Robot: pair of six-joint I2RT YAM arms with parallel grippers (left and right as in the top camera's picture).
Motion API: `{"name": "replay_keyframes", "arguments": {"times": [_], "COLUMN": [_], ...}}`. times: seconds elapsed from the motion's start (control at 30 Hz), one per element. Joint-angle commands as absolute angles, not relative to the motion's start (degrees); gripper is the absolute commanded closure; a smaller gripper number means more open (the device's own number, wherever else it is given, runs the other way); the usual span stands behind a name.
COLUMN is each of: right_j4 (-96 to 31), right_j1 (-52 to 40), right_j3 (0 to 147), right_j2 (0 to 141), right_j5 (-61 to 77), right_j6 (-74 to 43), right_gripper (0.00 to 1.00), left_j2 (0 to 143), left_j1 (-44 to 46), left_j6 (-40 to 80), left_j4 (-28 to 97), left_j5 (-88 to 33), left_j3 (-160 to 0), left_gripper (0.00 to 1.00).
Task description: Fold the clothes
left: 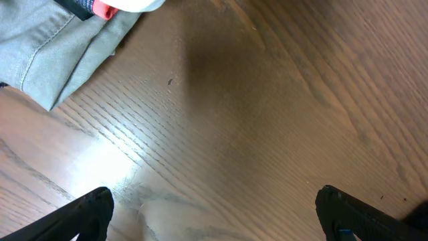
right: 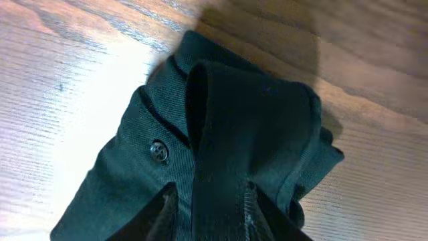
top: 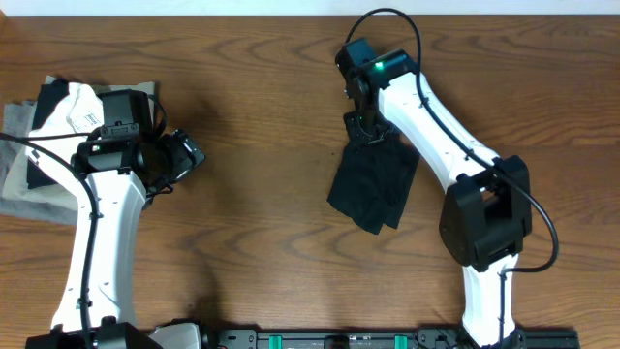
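Observation:
The clothes (top: pixel 378 184) are a dark, crumpled garment bunched on the wooden table right of centre. In the right wrist view the clothes (right: pixel 254 114) fill the middle of the frame, with a small button (right: pixel 158 150) and a raised fold running down the middle. My right gripper (top: pixel 360 131) sits at the bundle's top edge. Seen from the wrist, the right gripper (right: pixel 210 189) has its jaws close together with that raised fold between them. My left gripper (top: pixel 189 155) is far to the left over bare wood; the left gripper (left: pixel 214 201) stands wide open and holds nothing.
A pile of folded garments lies at the table's left edge: a white one (top: pixel 73 107) on top of a grey-olive one (top: pixel 19 184). The grey-olive fabric (left: pixel 47 40) also shows in the left wrist view's top left corner. The left arm's body covers part of the pile.

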State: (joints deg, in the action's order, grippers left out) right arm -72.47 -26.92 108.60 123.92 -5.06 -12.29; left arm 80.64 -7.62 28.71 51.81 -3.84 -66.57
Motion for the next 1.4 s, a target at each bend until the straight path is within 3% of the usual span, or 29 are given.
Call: {"name": "replay_keyframes", "arguments": {"times": [0.0, 0.3, 0.93, 1.23, 1.3, 1.37], "right_j4": [-72.6, -73.6, -96.9, -97.5, -97.5, -97.5], "right_j1": [-27.1, -26.5, -23.0, -22.5, -22.5, -22.7], "right_j3": [109.0, 109.0, 109.1, 109.0, 109.0, 109.0], "right_j2": [125.8, 125.6, 121.7, 119.9, 119.1, 117.8], "right_j5": [-7.2, -12.7, -22.7, -16.5, -14.9, -12.8], "right_j6": [-12.5, -15.9, -29.9, -27.1, -25.4, -24.4], "right_gripper": [0.75, 0.99, 0.99, 0.99, 0.89, 0.67], "left_j2": [81.3, 81.3, 81.3, 81.3, 81.3, 81.3], "left_j1": [-7.7, -7.7, -7.7, -7.7, -7.7, -7.7], "left_j6": [29.3, 29.3, 29.3, 29.3, 29.3, 29.3], "left_j4": [51.8, 51.8, 51.8, 51.8, 51.8, 51.8], "left_j5": [-3.0, -3.0, -3.0, -3.2, -4.1, -4.3], "left_j3": [-66.6, -66.6, -66.6, -66.6, -66.6, -66.6], "left_gripper": [0.02, 0.02, 0.02, 0.02, 0.02, 0.02]}}
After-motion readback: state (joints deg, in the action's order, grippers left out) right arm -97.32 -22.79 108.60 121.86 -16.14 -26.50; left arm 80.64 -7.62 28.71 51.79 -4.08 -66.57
